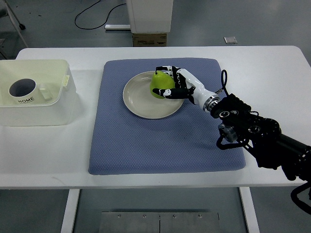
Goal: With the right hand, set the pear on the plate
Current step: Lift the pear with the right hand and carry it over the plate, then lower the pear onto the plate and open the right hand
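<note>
I see the right hand [176,83] reaching in from the lower right of the frame, its fingers [167,92] curled around the green pear [159,85]. The pear sits upright between them at the upper right part of the beige plate [141,99], stem up. The plate rests on a blue mat [146,141] at the tabletop's [272,68] centre. At upper left stands a translucent bin [58,102] holding a mug [23,91].

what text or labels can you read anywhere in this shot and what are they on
"HOME": printed in dark letters on the side of the white mug, which stands inside the translucent plastic bin on the left of the table.
No readable print shows on the pear, the plate, the blue mat or the right hand.
</note>
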Tool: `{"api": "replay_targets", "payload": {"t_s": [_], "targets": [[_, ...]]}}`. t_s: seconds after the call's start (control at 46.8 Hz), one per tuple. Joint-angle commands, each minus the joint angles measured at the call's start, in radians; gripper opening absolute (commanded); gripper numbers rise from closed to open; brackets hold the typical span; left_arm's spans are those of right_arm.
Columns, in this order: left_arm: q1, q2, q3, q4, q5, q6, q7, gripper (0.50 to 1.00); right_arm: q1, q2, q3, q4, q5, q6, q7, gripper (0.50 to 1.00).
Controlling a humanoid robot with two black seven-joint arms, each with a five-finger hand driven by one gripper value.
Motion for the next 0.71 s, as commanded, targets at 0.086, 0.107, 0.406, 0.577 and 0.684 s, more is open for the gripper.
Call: {"api": "replay_targets", "payload": {"t_s": [0.086, 0.107, 0.406, 0.577, 0.684], "targets": [[0.000, 0.000, 0.000, 0.000, 0.000, 0.000, -0.001, 1.000, -0.010, 0.000, -0.021, 0.002, 0.002, 0.001, -0.002, 0.500], [0.000, 0.000, 0.000, 0.000, 0.000, 0.000, -0.001, 1.000, -0.012, 0.000, -0.021, 0.002, 0.002, 0.000, -0.002, 0.500], [0.000, 0.000, 0.000, 0.000, 0.000, 0.000, 0.000, 1.000, -0.018, 0.000, -0.017, 0.000, 0.005, -0.002, -0.002, 0.645], [0.000, 0.000, 0.000, 0.000, 0.000, 0.000, 0.000, 1.000, -0.012, 0.000, -0.005, 0.002, 0.005, -0.002, -0.001, 1.000], [0.000, 0.000, 0.000, 0.000, 0.000, 0.000, 0.000, 1.000, -0.009, 0.000, 0.017, 0.003, 0.008, -0.002, 0.001, 1.000]]}}
